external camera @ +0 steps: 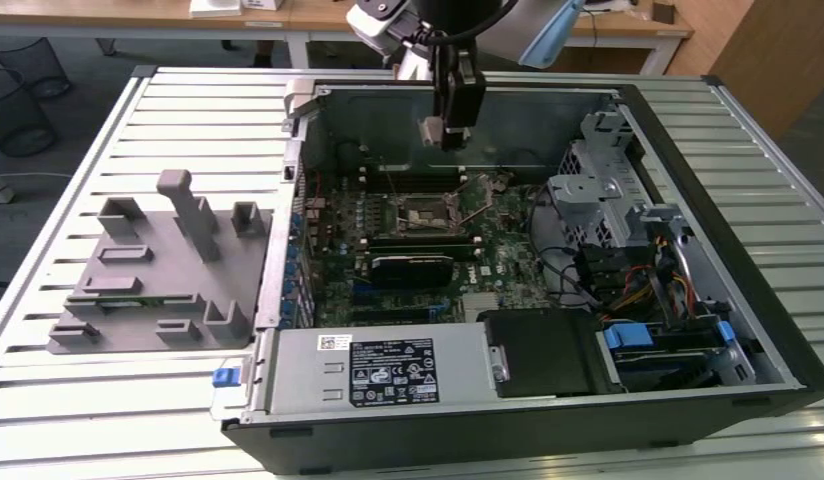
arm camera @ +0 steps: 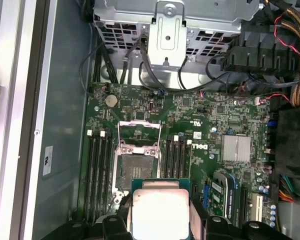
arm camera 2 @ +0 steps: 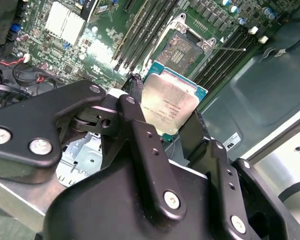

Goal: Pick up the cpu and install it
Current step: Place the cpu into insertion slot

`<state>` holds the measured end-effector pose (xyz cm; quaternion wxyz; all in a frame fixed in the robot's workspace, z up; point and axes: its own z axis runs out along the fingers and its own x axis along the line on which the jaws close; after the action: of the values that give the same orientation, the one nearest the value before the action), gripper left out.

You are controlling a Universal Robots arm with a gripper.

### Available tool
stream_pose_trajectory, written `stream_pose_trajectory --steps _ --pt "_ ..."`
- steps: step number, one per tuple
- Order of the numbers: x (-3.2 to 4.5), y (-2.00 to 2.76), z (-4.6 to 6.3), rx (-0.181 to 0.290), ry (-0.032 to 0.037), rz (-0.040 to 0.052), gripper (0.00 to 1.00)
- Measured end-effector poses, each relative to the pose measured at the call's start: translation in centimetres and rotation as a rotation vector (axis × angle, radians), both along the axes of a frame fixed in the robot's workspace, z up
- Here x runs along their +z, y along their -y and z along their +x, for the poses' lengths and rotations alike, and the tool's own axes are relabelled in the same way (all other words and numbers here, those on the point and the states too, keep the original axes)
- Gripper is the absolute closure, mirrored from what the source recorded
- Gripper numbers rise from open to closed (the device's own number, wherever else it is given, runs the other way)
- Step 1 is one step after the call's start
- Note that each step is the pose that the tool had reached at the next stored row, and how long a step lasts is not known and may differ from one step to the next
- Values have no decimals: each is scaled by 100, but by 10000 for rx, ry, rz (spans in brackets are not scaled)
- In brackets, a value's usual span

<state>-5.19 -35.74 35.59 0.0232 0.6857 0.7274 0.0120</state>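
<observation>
Gripper [arm camera 2: 165, 100] clamps cpu [arm camera: 160, 212] by opposite edges, above the open socket [arm camera: 138, 162].

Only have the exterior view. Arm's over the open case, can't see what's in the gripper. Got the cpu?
Observer: Yes. In the second wrist view the gripper is shut on the cpu, metal top showing.
Operator: Socket ready?
Observer: In the first wrist view the socket is open with no chip in it.
Operator: Seated yet?
Observer: No. In both wrist views the cpu is held above the motherboard, not in the socket.
</observation>
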Motion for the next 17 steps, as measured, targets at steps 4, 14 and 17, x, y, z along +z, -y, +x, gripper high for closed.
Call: stream_pose_trajectory --steps 4,14,17 --pt "-14 0 0 -2 0 1 46" --pt "-66 0 0 -6 0 0 46" --pt "-78 0 -1 -7 0 1 46"
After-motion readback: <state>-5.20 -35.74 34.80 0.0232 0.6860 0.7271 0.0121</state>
